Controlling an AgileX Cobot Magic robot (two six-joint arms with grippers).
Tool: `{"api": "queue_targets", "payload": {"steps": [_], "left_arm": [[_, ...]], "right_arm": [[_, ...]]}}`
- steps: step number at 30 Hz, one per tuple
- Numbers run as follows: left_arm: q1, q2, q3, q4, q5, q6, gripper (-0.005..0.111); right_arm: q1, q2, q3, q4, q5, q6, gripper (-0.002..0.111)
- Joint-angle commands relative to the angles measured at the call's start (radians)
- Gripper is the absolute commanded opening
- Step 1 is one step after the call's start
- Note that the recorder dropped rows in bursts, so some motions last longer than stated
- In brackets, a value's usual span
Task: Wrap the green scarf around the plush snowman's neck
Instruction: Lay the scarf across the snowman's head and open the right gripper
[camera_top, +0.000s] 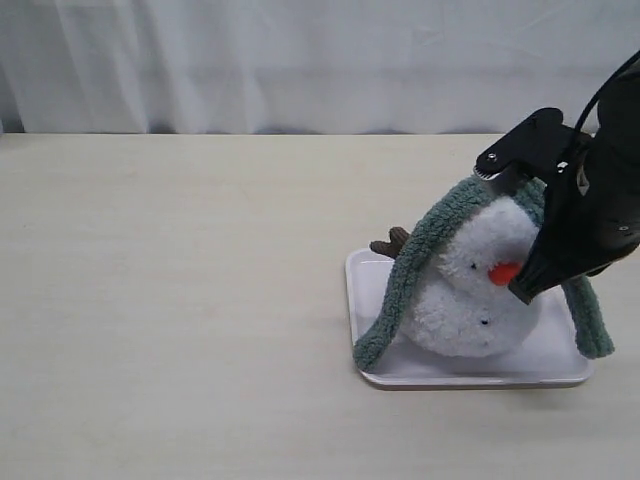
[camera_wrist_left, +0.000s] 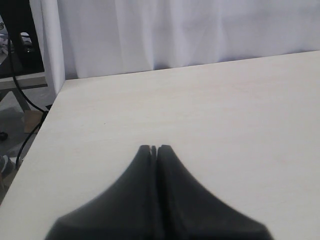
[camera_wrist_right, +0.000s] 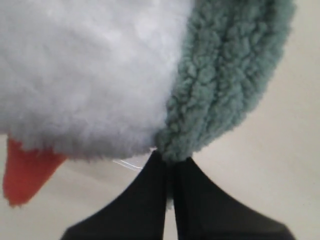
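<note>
The green scarf (camera_top: 405, 280) drapes over the plush snowman (camera_top: 470, 300), ends uncrossed; right hand (camera_wrist_right: 170, 160) grasps it beside the snowman's head; left hand (camera_wrist_left: 154, 148) clenched, empty.

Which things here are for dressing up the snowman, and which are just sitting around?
For the job: snowman, green scarf, right claw pinching the scarf.

Just sitting around: white tray under the snowman, table, curtain, left claw shut over bare table.
</note>
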Motion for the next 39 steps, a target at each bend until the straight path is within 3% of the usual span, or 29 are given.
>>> {"api": "queue_targets", "payload": {"steps": [1,7,14,16,19,22,33,39], "left_arm": [[-0.006,-0.003,0.003,-0.004,-0.009,-0.006,0.0],[-0.006,-0.003,0.003,-0.004,-0.009,-0.006,0.0],[-0.006,-0.003,0.003,-0.004,-0.009,-0.006,0.0],[-0.006,-0.003,0.003,-0.004,-0.009,-0.006,0.0],[-0.006,-0.003,0.003,-0.004,-0.009,-0.006,0.0],[-0.006,-0.003,0.003,-0.004,-0.009,-0.006,0.0],[-0.006,-0.003,0.003,-0.004,-0.009,-0.006,0.0],[-0.006,-0.003,0.003,-0.004,-0.009,-0.006,0.0]], "right_arm": [[-0.054,0.053,-0.005,0.03,-0.018,0.054,0.004],[-0.108,0.065,-0.005,0.224,-0.108,-0.086,0.004],[-0.188,0.087,-0.007,0.235,-0.122,-0.039,0.005],[-0.188,0.076,-0.011,0.245,-0.133,-0.052,0.015],[-0.188,0.075,-0.011,0.321,-0.129,-0.132,0.047],[-0.185,0.072,-0.011,0.396,-0.127,-0.195,0.061],[-0.185,-0.081,-0.011,0.392,-0.135,-0.232,0.061],[-0.185,-0.174,-0.011,0.481,-0.171,-0.24,0.06]]}}
